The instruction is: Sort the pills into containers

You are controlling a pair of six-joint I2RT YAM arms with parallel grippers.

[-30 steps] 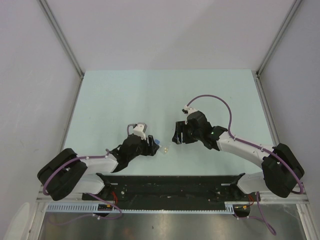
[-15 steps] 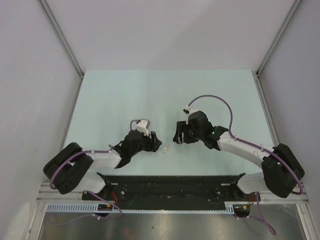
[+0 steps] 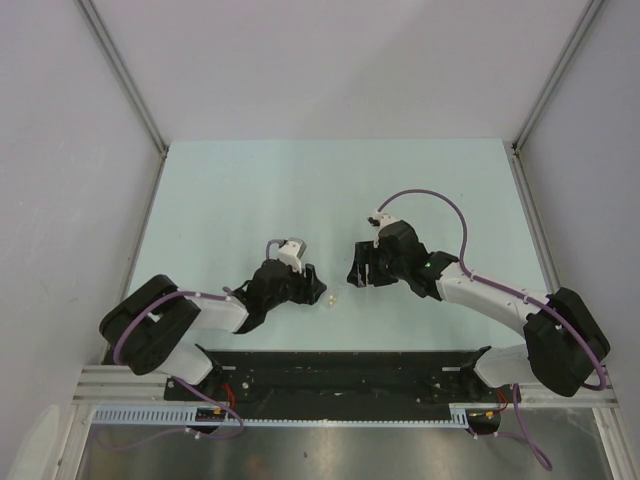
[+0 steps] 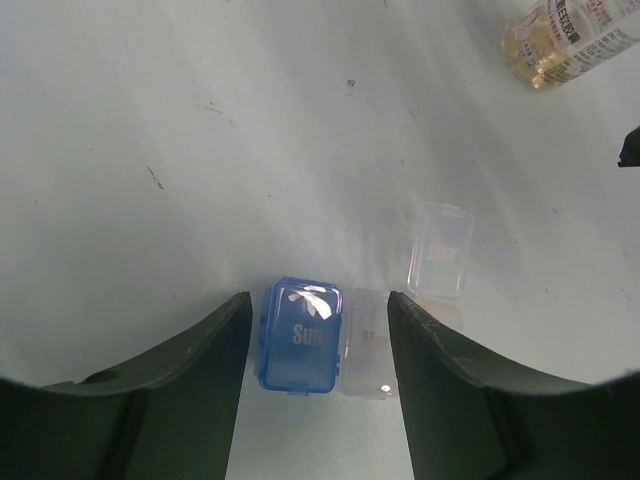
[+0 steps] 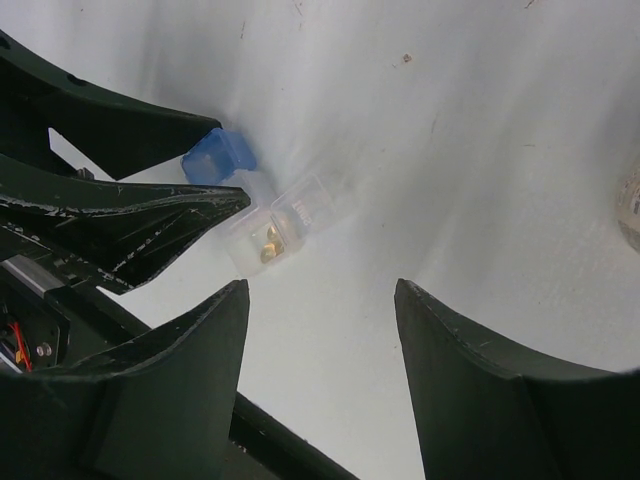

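A small pill box strip lies on the table: a blue "Sun" compartment [image 4: 297, 336], a clear "Mon" compartment [image 4: 368, 345], and a further clear one with its lid [image 4: 441, 250] flipped open. Orange-tan pills [image 5: 270, 243] lie in that open compartment. My left gripper [image 4: 318, 310] is open, its jaws standing either side of the blue and "Mon" compartments with small gaps. A clear labelled bottle with orange-tan contents [image 4: 565, 35] lies beyond. My right gripper [image 5: 322, 295] is open and empty, just right of the box [image 3: 328, 298].
In the top view the left gripper [image 3: 308, 284] and right gripper [image 3: 358, 275] nearly face each other near the table's front middle. The black rail [image 3: 340, 365] runs close in front of the box. Grey walls surround the pale table [image 3: 330, 190].
My left gripper has moved right and now straddles the blue end of the pill box, covering it in the top view. The right arm has barely moved.
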